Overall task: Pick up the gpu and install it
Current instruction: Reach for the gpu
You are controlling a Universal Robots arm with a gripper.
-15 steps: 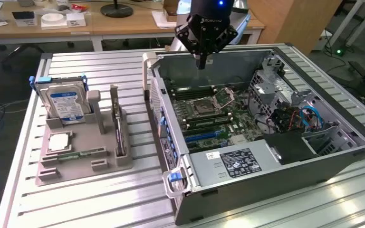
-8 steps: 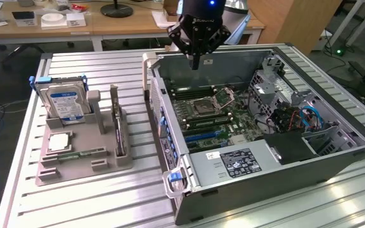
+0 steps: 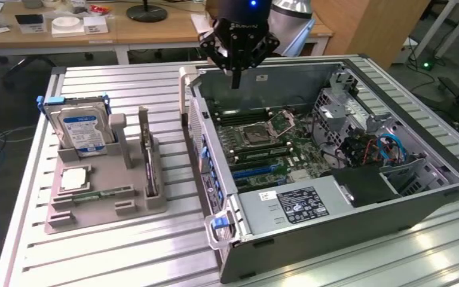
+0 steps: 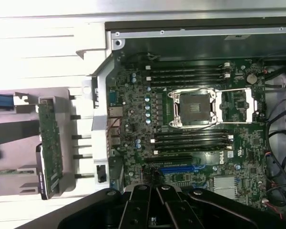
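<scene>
The gpu (image 3: 145, 149) is a thin dark card with a silver end bracket. It stands on edge in a slot of the grey holder (image 3: 146, 203), to the exterior view's left of the open computer case (image 3: 357, 209). In the wrist view the gpu (image 4: 50, 148) lies beside the case wall. My gripper (image 3: 235, 84) hangs above the far end of the case, over the motherboard (image 3: 269, 143), shut with nothing between its fingers. Its closed fingers (image 4: 155, 193) sit over the board near the blue expansion slot (image 4: 181, 168).
The holder also carries a silver hard drive with a blue label (image 3: 84, 131), a processor chip (image 3: 74, 178) and a green memory stick (image 3: 106, 193). Cables (image 3: 381, 149) and a drive cage fill the case's right side. A desk with clutter (image 3: 78, 24) stands behind the table.
</scene>
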